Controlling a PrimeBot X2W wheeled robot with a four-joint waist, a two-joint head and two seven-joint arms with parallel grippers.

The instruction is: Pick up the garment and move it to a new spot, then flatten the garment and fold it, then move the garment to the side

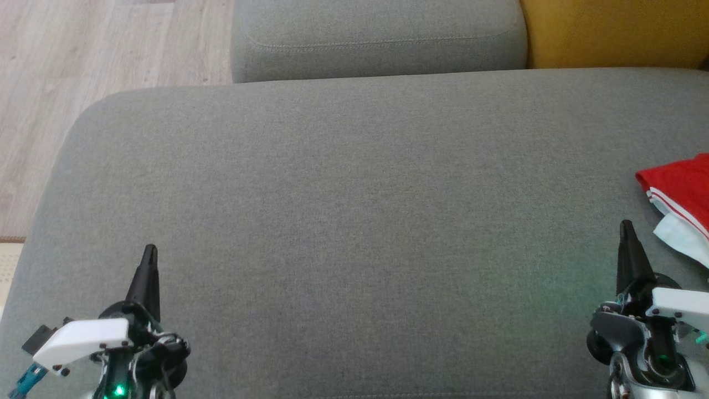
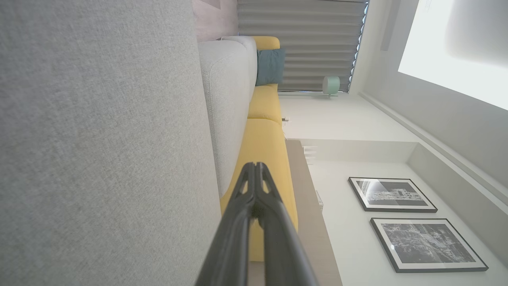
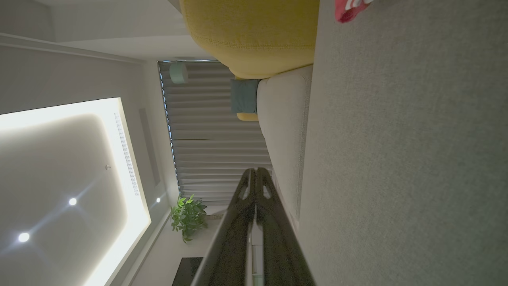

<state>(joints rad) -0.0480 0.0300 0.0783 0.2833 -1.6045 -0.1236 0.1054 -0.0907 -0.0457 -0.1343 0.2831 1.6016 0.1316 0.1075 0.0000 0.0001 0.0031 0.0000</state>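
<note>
— What's under us?

— I'm looking down on a wide grey sofa seat (image 1: 354, 221) in plain woven fabric. A second grey cushion (image 1: 376, 39) butts against it at 12 o'clock. There's a yellow cushion (image 1: 615, 33) at 1, pale wood floor (image 1: 83, 55) from 9 to 11, and a sliver of cream rug (image 1: 8, 266) at 8.

— And the garment?

— The garment (image 1: 678, 188) lies on the seat at 3 o'clock, cut off by the edge of my head view. It's red, with white striped trim and its white inside showing.

— Fingers?

— My left gripper (image 1: 149, 250) is at 8 and my right gripper (image 1: 626, 224) at 4, near the garment but apart from it. Both pairs are pressed tip to tip, holding nothing.

— The room?

— My wrist cameras show a pleated curtain (image 2: 301, 39), a teal pillow (image 2: 270, 66), a leafy plant (image 3: 188, 216) and two framed prints (image 2: 391, 194) on a white wall.

— Any writing?

— The prints are too fine to read.
</note>
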